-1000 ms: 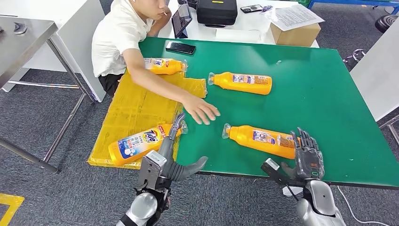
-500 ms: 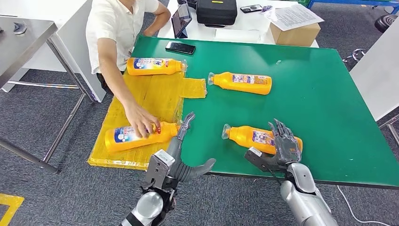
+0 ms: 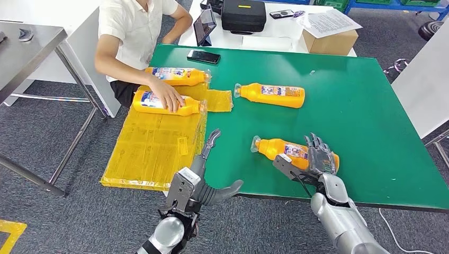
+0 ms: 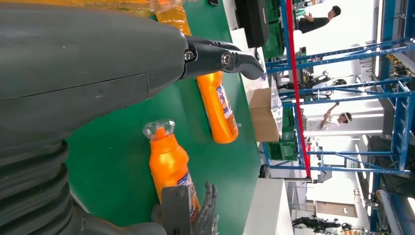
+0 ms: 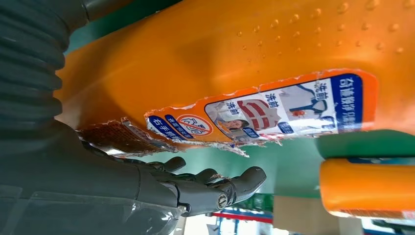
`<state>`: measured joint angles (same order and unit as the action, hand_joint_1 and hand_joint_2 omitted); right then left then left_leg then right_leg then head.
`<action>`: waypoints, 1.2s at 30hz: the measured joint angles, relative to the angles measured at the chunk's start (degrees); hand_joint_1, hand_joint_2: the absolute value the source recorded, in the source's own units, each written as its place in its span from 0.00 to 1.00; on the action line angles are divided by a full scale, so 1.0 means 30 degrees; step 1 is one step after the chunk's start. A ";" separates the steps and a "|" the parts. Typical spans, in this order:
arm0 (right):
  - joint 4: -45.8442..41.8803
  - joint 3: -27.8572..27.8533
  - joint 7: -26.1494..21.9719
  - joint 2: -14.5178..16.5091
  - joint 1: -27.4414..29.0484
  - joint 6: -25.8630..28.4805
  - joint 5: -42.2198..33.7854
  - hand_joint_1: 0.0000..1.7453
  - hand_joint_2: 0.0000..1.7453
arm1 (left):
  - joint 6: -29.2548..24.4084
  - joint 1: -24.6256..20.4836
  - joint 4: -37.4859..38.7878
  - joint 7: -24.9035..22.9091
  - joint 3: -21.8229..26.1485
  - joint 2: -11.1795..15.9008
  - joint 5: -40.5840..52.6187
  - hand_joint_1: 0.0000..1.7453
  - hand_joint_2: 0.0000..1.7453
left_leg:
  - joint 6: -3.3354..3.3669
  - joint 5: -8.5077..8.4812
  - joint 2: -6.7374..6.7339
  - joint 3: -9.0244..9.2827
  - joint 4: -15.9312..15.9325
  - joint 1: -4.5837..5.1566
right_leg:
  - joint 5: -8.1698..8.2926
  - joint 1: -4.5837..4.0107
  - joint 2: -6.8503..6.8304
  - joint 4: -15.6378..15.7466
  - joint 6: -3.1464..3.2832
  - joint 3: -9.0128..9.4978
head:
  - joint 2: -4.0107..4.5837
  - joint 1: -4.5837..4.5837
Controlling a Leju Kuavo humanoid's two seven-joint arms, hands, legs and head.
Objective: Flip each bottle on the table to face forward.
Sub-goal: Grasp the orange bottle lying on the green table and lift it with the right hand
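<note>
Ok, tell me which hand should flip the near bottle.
Right. The right hand is already open at the near bottle; the left hand hangs open by the yellow mat, apart from it.

Grey carpet floor (image 3: 79,211); white desk (image 3: 275,37) behind, apparently steel table (image 3: 26,53) left.

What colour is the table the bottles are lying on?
Green. The table shows best in the head view.
</note>
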<state>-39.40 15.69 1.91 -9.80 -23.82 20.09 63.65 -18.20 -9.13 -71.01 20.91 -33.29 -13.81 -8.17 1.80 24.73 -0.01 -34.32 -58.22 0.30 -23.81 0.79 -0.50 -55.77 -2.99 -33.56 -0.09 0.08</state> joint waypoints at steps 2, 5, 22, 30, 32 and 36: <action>-0.0024 0.0024 0.0536 -0.0015 0.0011 -0.0126 0.0277 0.00 1.00 | 0.0118 0.0064 0.0000 -0.0119 0.0011 0.0000 0.0058 0.00 1.00 | 0.0016 0.0001 0.0030 0.0045 0.0000 0.0001 | -0.0011 0.0004 -0.0009 0.0010 -0.0002 0.0062 | 0.0000 -0.0002; -0.0087 0.0045 0.0895 -0.0102 0.0049 -0.0162 0.0479 0.00 1.00 | 0.0193 0.0183 0.0000 -0.0222 0.0022 0.0000 0.0129 0.00 1.00 | 0.0029 -0.0010 0.0042 0.0077 0.0000 0.0006 | 0.0019 0.0008 -0.0010 0.0027 -0.0026 0.0113 | 0.0000 -0.0004; -0.0807 0.0113 0.1018 -0.0563 0.0448 -0.1710 0.0722 0.91 1.00 | 0.0472 0.0380 -0.0015 -0.0525 0.0277 0.0005 0.0275 0.00 1.00 | 0.0049 -0.0013 0.0065 0.0137 0.0000 0.0008 | 0.0054 0.0009 -0.0015 0.0065 -0.0077 0.0205 | 0.0000 -0.0005; -0.1053 0.0115 0.0469 -0.0865 0.0406 -0.2823 -0.0261 1.00 1.00 | 0.0659 0.0370 -0.0015 -0.0614 0.0306 0.0007 0.0212 0.00 1.00 | 0.0049 0.0010 0.0062 0.0157 -0.0002 0.0000 | 0.0035 0.0002 -0.0013 0.0066 -0.0099 0.0226 | 0.0000 -0.0004; -0.1011 0.0062 -0.0339 -0.1004 0.0315 -0.3478 -0.1260 1.00 1.00 | 0.0815 0.0352 -0.0015 -0.0654 0.0308 0.0007 0.0076 0.00 1.00 | 0.0050 0.0029 0.0059 0.0195 -0.0001 -0.0002 | 0.0012 0.0002 -0.0009 0.0075 -0.0106 0.0247 | 0.0000 -0.0004; -0.0938 -0.0516 -0.2863 -0.1388 0.0181 -0.5629 -0.4733 1.00 1.00 | 0.1099 0.0281 0.0024 -0.0574 0.0308 0.0018 -0.0416 0.00 1.00 | 0.0046 0.0092 0.0042 0.0344 0.0001 -0.0023 | -0.0049 -0.0010 -0.0002 0.0129 -0.0080 0.0396 | 0.0000 -0.0013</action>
<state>-42.21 14.14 -6.68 -13.97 -23.28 3.20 49.45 -14.91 -8.29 -70.94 19.19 -32.37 -13.76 -9.42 1.94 25.01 0.11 -33.29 -58.22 0.23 -23.96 0.76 -0.50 -55.39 -3.23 -32.37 -0.09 0.04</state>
